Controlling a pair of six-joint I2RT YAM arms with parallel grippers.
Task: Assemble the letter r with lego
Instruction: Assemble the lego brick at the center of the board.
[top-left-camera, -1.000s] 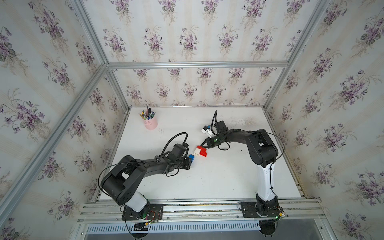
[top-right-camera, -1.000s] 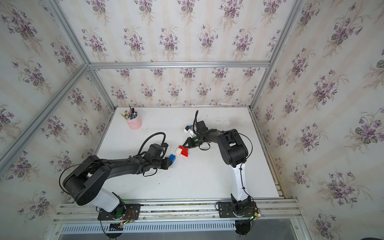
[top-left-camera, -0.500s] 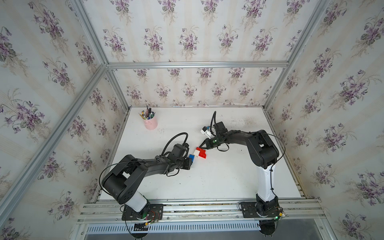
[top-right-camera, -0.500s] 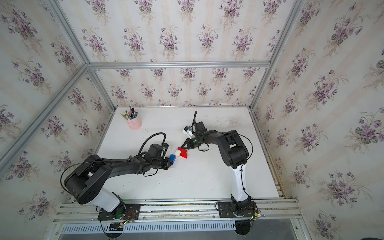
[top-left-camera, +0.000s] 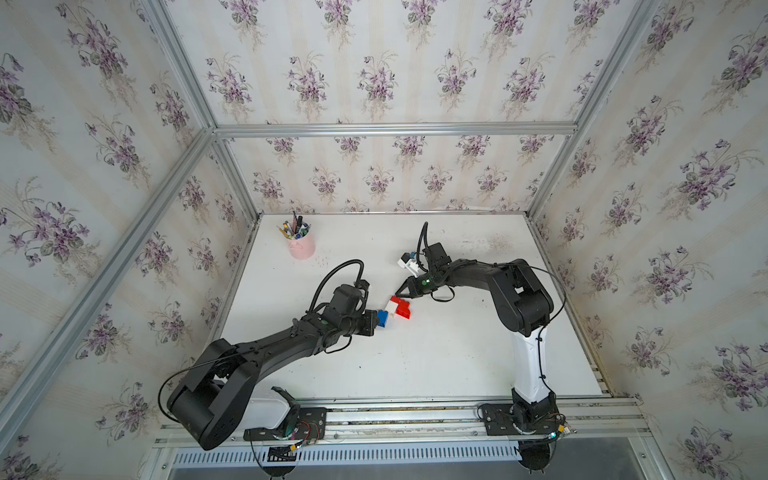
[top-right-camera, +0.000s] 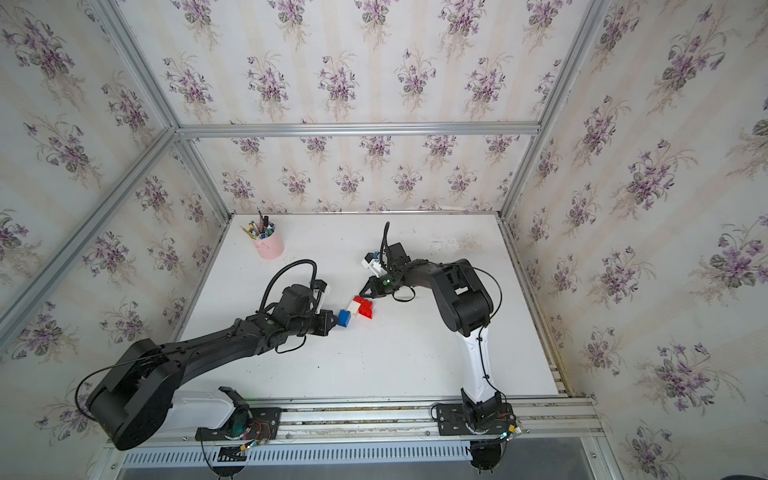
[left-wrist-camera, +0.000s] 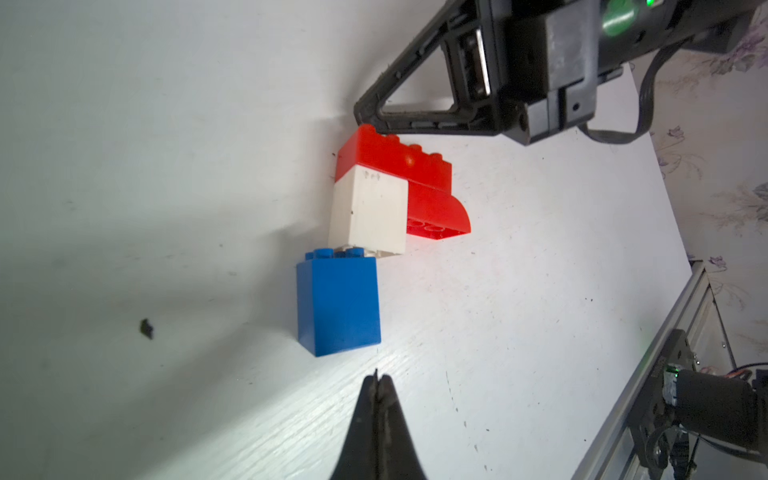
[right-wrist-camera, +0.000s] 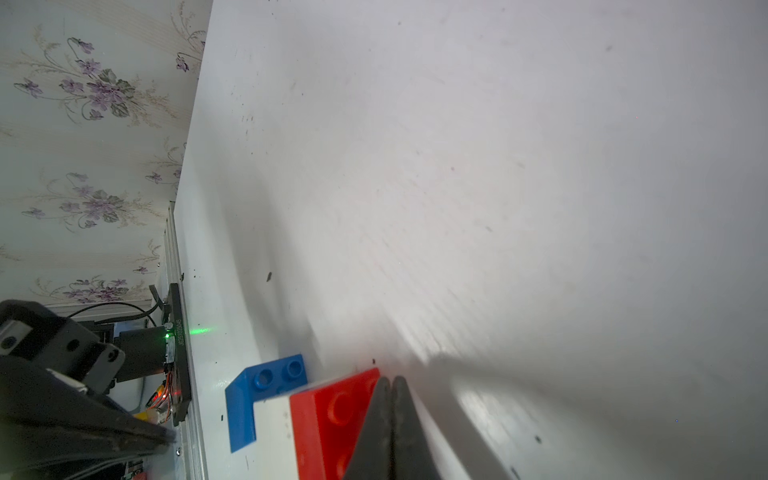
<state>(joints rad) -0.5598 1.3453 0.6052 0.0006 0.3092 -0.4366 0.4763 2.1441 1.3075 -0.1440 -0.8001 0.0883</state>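
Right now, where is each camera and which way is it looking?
Top views: high above the arms' bases, looking down at the table; left arm, right arm.
Left wrist: behind the shut left gripper, facing the blue brick and right gripper.
Right wrist: behind the shut right gripper, facing the red brick.
Shared: all show the blue brick.

Robotics laboratory test cell, viewed from my remote station. A booth of silver aluminium extrusion beams (top-left-camera: 395, 129) carries panels of violet-flowered wallpaper (top-left-camera: 374, 79) on every wall. The white matte surface (top-left-camera: 415, 361) ends at a slotted aluminium rail (top-left-camera: 415, 424), to which black base plates with bare wiring (top-left-camera: 311, 417) are bolted. A pink cup of pens (top-left-camera: 302, 248) stands near the back wall.
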